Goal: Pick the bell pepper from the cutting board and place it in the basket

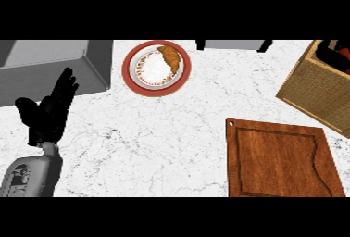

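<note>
Basket (311,92) holds something red, plate (131,76) a croissant (170,58), left hand (48,113) rests with fingers released.

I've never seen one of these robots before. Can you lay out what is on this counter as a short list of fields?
surface: white marbled counter
left hand: black left hand, open, fingers up, resting at the view's left
right hand: partly in view in the basket
board: brown wooden cutting board, nothing on it
basket: tan woven basket at the right edge, something red and dark partly showing inside
plate: round red-rimmed plate holding a golden croissant
sink: grey sink at upper left
</note>
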